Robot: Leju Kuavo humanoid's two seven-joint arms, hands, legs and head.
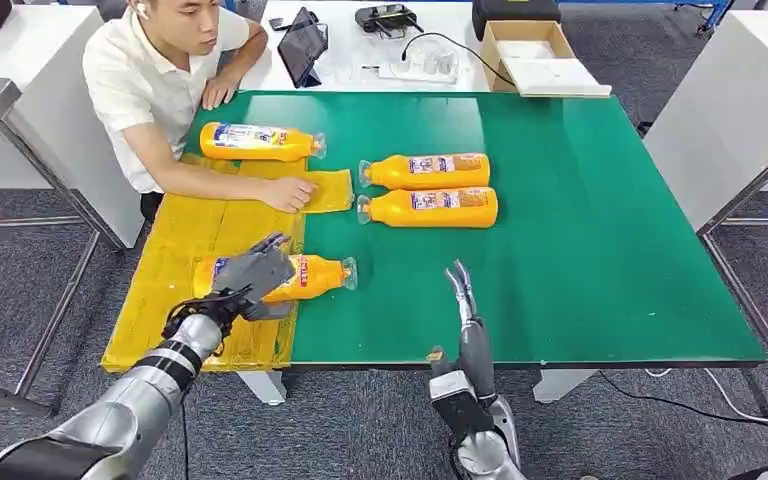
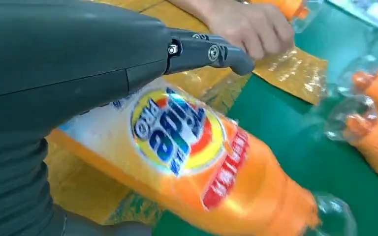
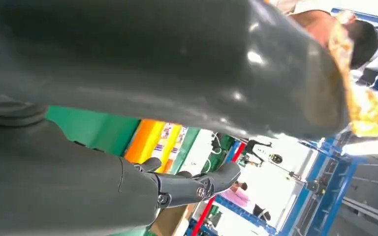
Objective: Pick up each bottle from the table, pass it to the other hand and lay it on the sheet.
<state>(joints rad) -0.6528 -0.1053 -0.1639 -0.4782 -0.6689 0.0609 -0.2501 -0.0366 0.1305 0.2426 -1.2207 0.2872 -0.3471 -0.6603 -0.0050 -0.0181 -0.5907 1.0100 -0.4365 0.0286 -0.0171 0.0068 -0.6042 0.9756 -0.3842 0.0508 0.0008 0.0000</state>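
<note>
Green surface (image 1: 580, 230) carries all items. Yellow sheet (image 1: 185, 250) lies on the part of the surface under and beyond the left robot hand (image 1: 252, 275); a person's hand (image 1: 288, 193) presses on the sheet's far corner, beyond the left robot hand.

Near bottle (image 1: 310, 277): orange, lying on its side, body over the sheet's edge, clear cap end pointing toward the right robot hand (image 1: 463, 290) and overhanging the green. Left robot hand is open above this bottle, fingers extended over its labelled body; the left wrist view shows the label (image 2: 177, 130) directly beneath the palm.

Far bottle (image 1: 258, 141) lies on the sheet beyond the left robot hand, near the person's forearm.

Bottle pair (image 1: 430, 190) lies side by side on the green, beyond and between the two robot hands, caps toward the sheet.

Right robot hand stands edge-on above the surface near its front edge, fingers extended and close together, holding nothing, well apart from every bottle.
</note>
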